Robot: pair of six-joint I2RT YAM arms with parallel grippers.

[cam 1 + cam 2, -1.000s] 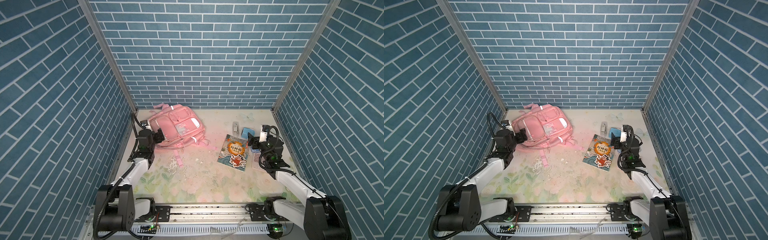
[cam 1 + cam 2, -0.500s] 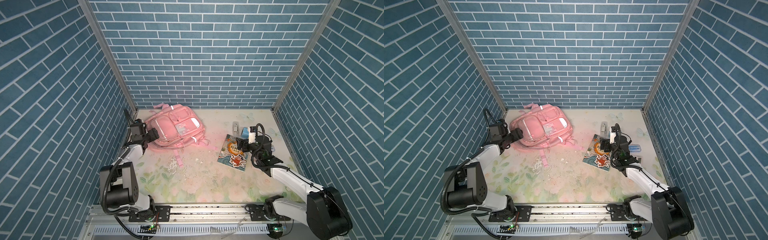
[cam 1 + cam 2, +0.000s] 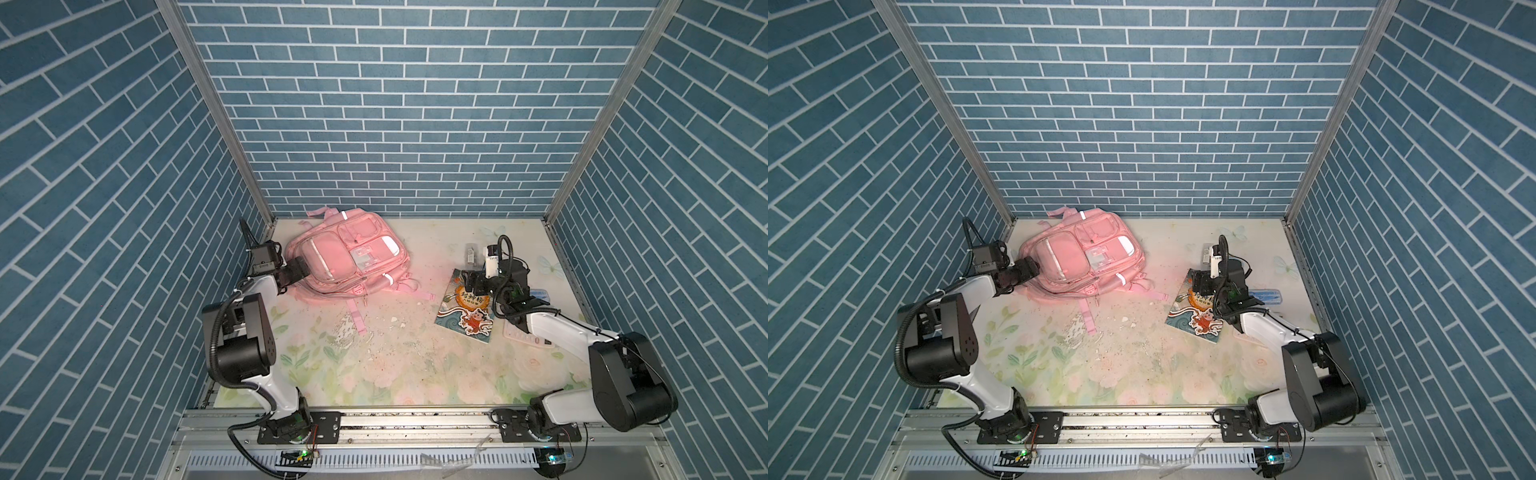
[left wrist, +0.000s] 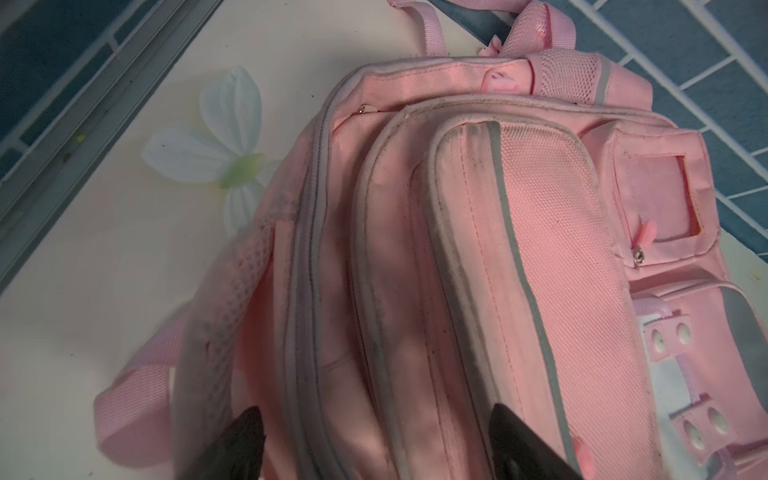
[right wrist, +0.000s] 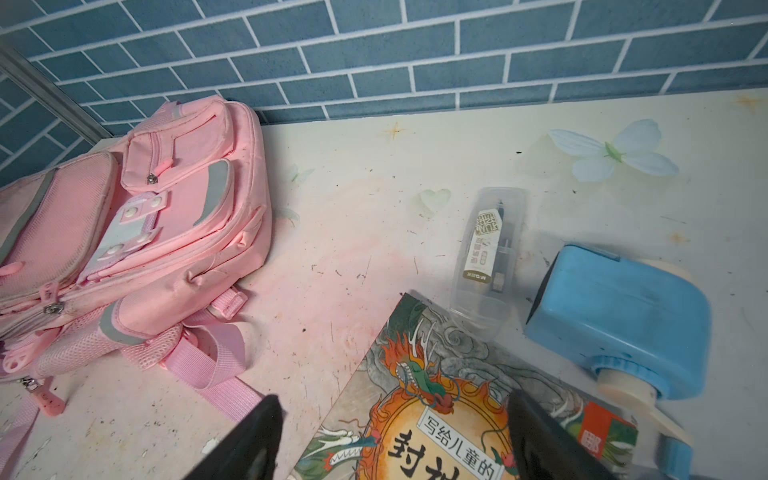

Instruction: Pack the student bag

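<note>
A floral-print table (image 3: 415, 374) walled in blue brick fills both top views. The student bag (image 3: 349, 257) (image 3: 1084, 259), pink and by far the largest item, lies pockets-up at the far left, its top handle close to the far wall and its straps trailing toward the near side.

The left gripper (image 3: 298, 268) (image 3: 1027, 268) sits at the bag's left edge. Only the left wrist view shows its fingers (image 4: 245, 440) spread wide over the bag's zipped seams (image 4: 478, 249). Whether they touch the fabric cannot be told.

On the right, the right gripper (image 3: 471, 282) (image 3: 1200, 284) hangs over the far end of a dragon-cover book (image 3: 467, 311) (image 3: 1200, 316), fingers (image 5: 536, 432) apart and holding nothing.

The right wrist view shows a blue box with a cream knob (image 5: 615, 316) just right of the book (image 5: 436, 415), which the arm hides from above. A clear pen case (image 5: 486, 257) (image 3: 469, 253) lies at the book's far corner. The top views alone show a flat blue case (image 3: 540, 294) (image 3: 1266, 296) beside the right arm.
</note>
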